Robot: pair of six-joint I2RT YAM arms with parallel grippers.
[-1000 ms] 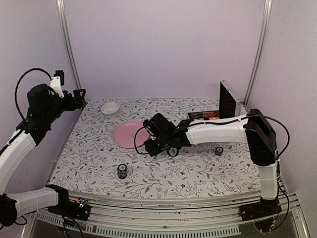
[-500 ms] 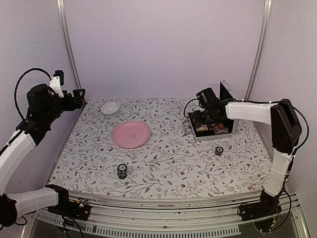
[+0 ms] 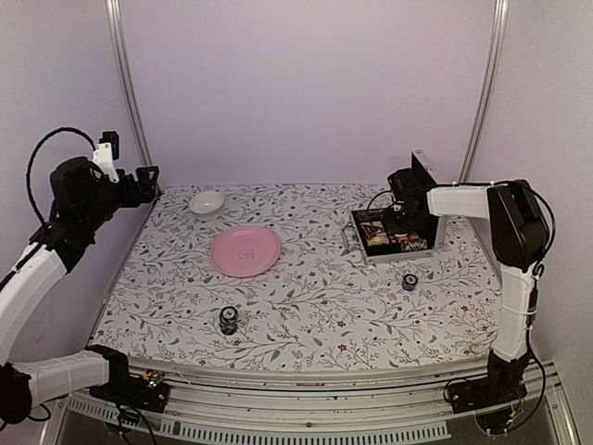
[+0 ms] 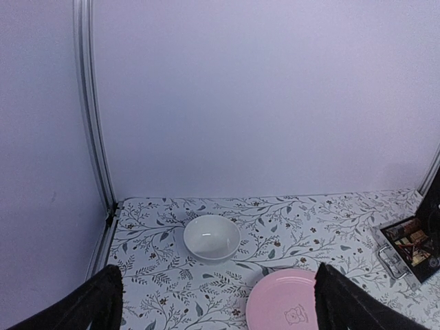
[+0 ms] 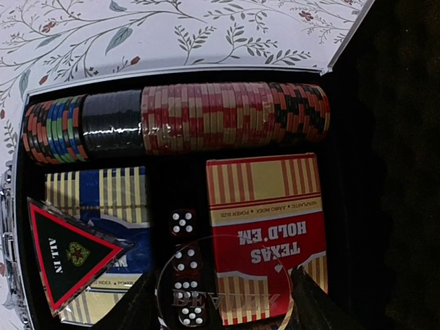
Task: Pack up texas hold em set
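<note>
The silver case (image 3: 357,243) lies open at the back right with its lid (image 3: 424,181) upright. Inside are a row of chips (image 5: 206,117), a blue card deck (image 5: 96,196) with the black triangular marker (image 5: 69,254) on it, a red card deck (image 5: 265,206) and dark red dice (image 5: 183,223). My right gripper (image 5: 221,306) hovers low over the case, shut on a clear round dealer button (image 5: 227,292). Two small chip stacks (image 3: 228,321) (image 3: 409,282) stand on the table. My left gripper (image 4: 216,309) is raised at the far left, open and holding nothing.
A pink plate (image 3: 245,250) sits mid-table and a small white bowl (image 3: 207,202) behind it to the left. Metal posts stand at both back corners. The flowered tablecloth (image 3: 306,315) covers the whole table.
My right arm swung from beside the pink plate across to the open case and settled lower over it. The left arm has not moved.
</note>
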